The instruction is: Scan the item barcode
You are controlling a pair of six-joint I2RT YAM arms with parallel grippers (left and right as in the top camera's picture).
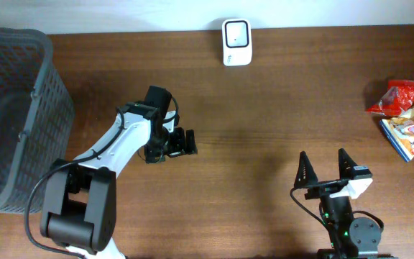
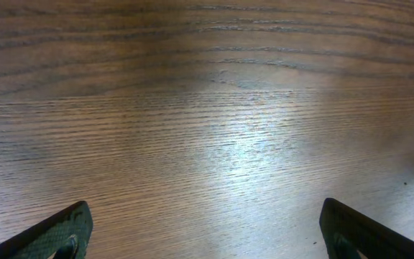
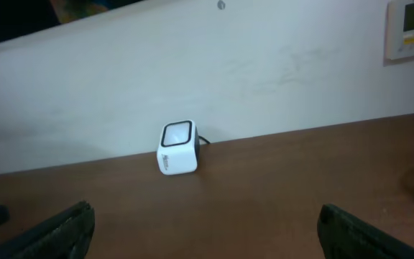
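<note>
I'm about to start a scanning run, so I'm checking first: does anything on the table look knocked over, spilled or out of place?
Nothing stands out. The scanner stands upright by the wall. The packets lie overlapping at the right edge, and the basket sits at the left. The left tool and right tool are open and empty.

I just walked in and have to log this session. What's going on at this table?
Nothing is being handled yet. Over the brown wooden table, the left gripper and right gripper are open and empty. The small white barcode scanner stands at the far edge, the colourful snack packets lie untouched at the right edge, and a dark grey mesh basket sits at the left.
</note>
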